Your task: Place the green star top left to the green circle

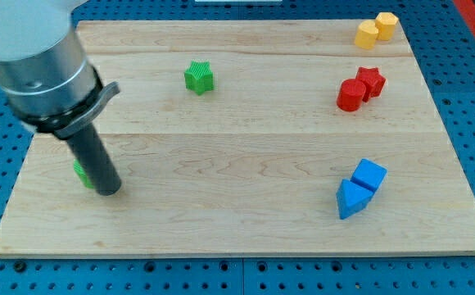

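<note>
The green star [198,77] lies on the wooden board near the view's top, left of centre. The green circle [81,172] is at the view's left, mostly hidden behind my rod; only a small green sliver shows. My tip [109,190] rests on the board just right of and below the green circle, touching or nearly touching it. The green star is far up and to the right of my tip.
A red cylinder [351,95] and a red star [371,81] sit together at the right. A blue cube [369,174] and a blue triangle [350,199] sit at the lower right. Two yellow blocks [375,29] are at the top right corner.
</note>
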Controlling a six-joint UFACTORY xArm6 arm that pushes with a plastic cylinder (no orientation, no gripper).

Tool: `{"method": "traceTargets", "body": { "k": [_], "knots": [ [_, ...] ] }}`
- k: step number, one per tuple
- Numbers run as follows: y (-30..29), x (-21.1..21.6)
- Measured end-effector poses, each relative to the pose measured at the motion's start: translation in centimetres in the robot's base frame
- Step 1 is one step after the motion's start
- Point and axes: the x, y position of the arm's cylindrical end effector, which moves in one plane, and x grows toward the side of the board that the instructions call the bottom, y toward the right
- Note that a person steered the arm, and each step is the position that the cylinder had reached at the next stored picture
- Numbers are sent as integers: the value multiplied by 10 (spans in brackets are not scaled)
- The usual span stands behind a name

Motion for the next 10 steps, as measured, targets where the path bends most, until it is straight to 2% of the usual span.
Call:
{"method": "traceTargets", "body": {
  "k": [1, 2, 3, 4, 6, 7, 8, 9, 10],
  "knots": [
    [43, -49],
    [151, -109],
    [196, -184],
    [128, -210],
    [-17, -156],
    [-27, -202],
    [-48, -167],
    [-43, -115],
    [-49, -120]
  ]
}}
